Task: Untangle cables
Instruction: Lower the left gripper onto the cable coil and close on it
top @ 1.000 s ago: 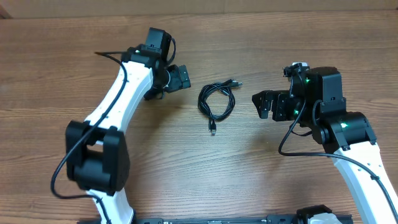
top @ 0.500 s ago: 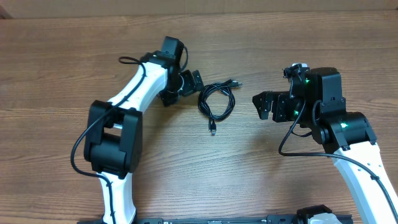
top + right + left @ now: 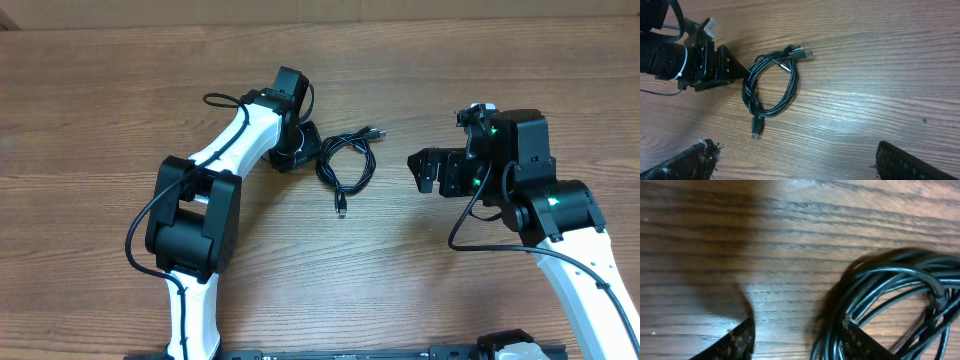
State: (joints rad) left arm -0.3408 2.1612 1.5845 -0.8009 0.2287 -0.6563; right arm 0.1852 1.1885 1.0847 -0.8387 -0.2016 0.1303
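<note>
The cables [image 3: 346, 165] lie as one coiled bundle of thin black cords in the middle of the wooden table, with a plug end trailing toward the front. My left gripper [image 3: 307, 148] is low at the bundle's left edge. In the left wrist view the left gripper [image 3: 797, 345] is open, bare wood shows between its jaws, and the strands of the cables [image 3: 880, 287] lie against the right fingertip [image 3: 860, 342]. My right gripper [image 3: 420, 170] hovers open to the right of the bundle. In the right wrist view the right gripper [image 3: 797, 162] holds nothing, and the cables [image 3: 757, 126] lie ahead of it.
The wooden table [image 3: 420, 280] carries nothing else. The left arm [image 3: 235, 140] stretches across the left half, and the right arm [image 3: 545, 200] stands at the right. A thick black robot cable [image 3: 220, 100] loops beside the left wrist.
The left arm has swung right, bringing its gripper down against the bundle's left edge, and its jaws have narrowed. The right arm and the bundle have not moved.
</note>
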